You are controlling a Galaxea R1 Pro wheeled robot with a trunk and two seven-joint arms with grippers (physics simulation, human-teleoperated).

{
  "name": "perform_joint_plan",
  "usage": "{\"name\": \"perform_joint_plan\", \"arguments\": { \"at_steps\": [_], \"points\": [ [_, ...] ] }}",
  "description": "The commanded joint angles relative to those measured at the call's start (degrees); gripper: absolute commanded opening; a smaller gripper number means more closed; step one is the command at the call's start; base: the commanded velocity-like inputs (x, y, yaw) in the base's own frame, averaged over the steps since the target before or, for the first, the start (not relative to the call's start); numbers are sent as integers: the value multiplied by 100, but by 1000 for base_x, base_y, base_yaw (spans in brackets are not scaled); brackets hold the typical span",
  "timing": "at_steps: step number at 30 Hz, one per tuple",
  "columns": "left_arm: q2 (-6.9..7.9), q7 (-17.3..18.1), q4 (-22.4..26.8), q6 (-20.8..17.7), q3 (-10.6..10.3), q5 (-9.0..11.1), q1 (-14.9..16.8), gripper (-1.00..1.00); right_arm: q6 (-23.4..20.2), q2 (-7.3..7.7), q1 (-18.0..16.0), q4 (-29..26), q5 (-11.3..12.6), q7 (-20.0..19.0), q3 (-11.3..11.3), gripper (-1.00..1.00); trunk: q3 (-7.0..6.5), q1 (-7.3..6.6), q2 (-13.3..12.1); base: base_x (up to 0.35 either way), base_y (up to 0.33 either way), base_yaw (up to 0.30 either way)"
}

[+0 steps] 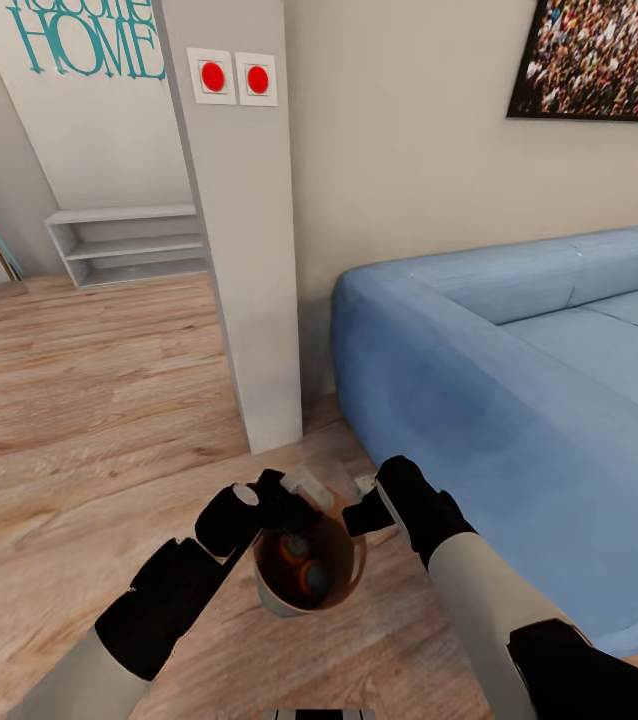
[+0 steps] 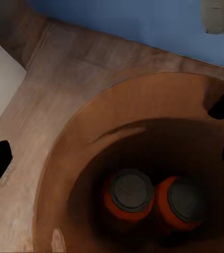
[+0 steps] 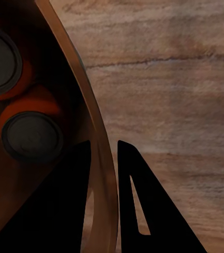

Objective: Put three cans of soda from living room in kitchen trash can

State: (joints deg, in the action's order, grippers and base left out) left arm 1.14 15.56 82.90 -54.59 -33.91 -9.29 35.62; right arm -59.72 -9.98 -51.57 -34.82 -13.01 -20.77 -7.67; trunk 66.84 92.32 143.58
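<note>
Holding the trash can (image 1: 311, 590) with the right gripper alone above the wood floor (image 1: 79, 400), just beside the blue sofa (image 1: 519, 400). Carrying two orange soda cans (image 2: 128, 194) upright at the bottom of the trash can, side by side and touching. Gripping the trash can's rim with the right gripper (image 3: 105, 174), jaws clamped on the wall, one inside, one outside. Hovering the left gripper (image 1: 259, 497) over the trash can; its jaws stand open and empty. Facing a grey column (image 1: 244, 250) beside the sofa.
</note>
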Motion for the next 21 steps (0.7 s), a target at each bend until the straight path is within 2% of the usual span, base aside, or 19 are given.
{"name": "perform_joint_plan", "arguments": {
  "at_steps": [1,2,3,4,5,6,8,9,12,15,16,19,20,21],
  "points": [
    [8,4,133,-3,61,5,-3,100,-28,-2,-2,1,211,-24,10,-100,0,0,0,0,0,0],
    [32,12,431,-6,379,20,-14,100,-28,-2,-2,10,211,-24,10,-100,0,0,0,0,0,0],
    [38,15,512,-7,516,24,-17,100,-28,-2,-2,11,211,-24,10,-100,0,0,0,0,0,0],
    [46,32,631,-7,797,30,-21,100,-28,-2,-2,14,211,-24,11,-100,0,0,0,0,0,0],
    [50,50,673,-5,934,32,-23,100,-28,-2,-2,15,211,-24,11,-100,0,0,0,0,0,0],
    [54,116,737,-3,1210,35,-25,100,-28,-2,-2,17,211,-24,11,-100,0,0,0,0,0,0],
    [55,232,778,2,1503,37,-26,100,-28,-2,-2,17,211,-24,11,-100,0,0,0,0,0,0],
    [56,402,804,10,1843,39,-27,100,-28,-2,-2,18,211,-24,11,-100,0,0,0,0,0,0],
    [55,741,827,60,2453,40,-28,100,-28,-2,-2,19,211,-24,11,-100,0,0,0,0,0,0],
    [54,1088,835,147,3154,40,-28,100,-28,-2,-2,19,211,-24,11,-100,0,0,0,0,0,0],
    [54,1268,832,214,3635,41,-28,100,-28,-2,-2,19,211,-24,8,-100,0,0,0,0,0,0],
    [55,1445,813,384,4303,41,-30,100,-28,-2,-2,19,211,-24,6,-100,0,0,0,0,0,0],
    [58,1514,772,616,4630,13,-37,100,-28,-2,-2,19,211,-24,5,-100,0,0,0,0,0,0],
    [59,1536,723,786,4751,-4,-44,100,-28,-2,-2,19,211,-24,4,-100,0,0,0,0,0,0]
  ]
}}
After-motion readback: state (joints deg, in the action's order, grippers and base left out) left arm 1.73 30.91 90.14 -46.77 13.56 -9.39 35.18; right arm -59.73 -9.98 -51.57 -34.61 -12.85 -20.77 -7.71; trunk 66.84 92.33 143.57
